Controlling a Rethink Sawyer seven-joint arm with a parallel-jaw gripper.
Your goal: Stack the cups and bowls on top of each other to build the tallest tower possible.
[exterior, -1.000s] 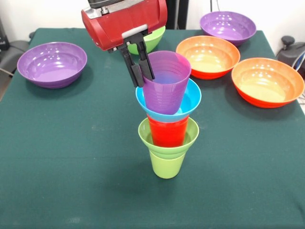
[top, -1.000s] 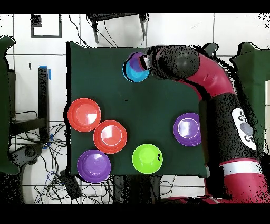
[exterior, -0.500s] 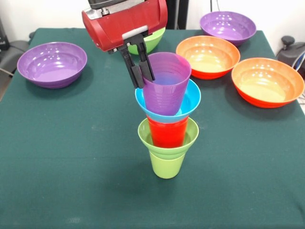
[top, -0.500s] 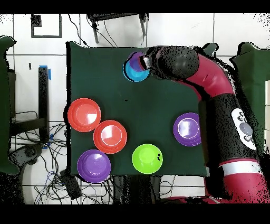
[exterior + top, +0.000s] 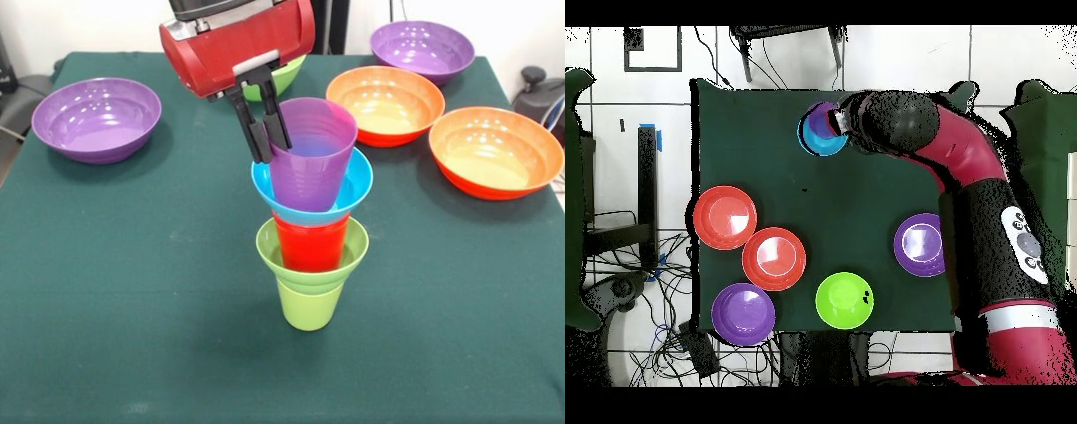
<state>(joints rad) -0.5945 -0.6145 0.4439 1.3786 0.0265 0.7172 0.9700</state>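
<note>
My jaws (image 5: 269,132) were pinched on the rim of the translucent purple cup (image 5: 311,155) at its 9 o'clock side in the front view, one finger inside the wall and one outside. The cup sat in the small blue bowl (image 5: 312,190), tilted slightly, at the top of the tower (image 5: 311,256): blue bowl on the red cup (image 5: 309,246), that in the small lime-green bowl (image 5: 312,265), all on the lime-green cup (image 5: 308,305) at the middle of the worktop (image 5: 132,291).

I judged the cup light, stiff and slick (thin smooth plastic), so a rim pinch suited it, though the stack under it looked easy to topple.

Whether the cup's base was fully seated in the blue bowl I could not tell; the bowl's wall hid it. My arm (image 5: 965,170) covered part of the tower from overhead. The medium lime-green bowl (image 5: 282,78) at 12 o'clock was half hidden behind my wrist.
</note>
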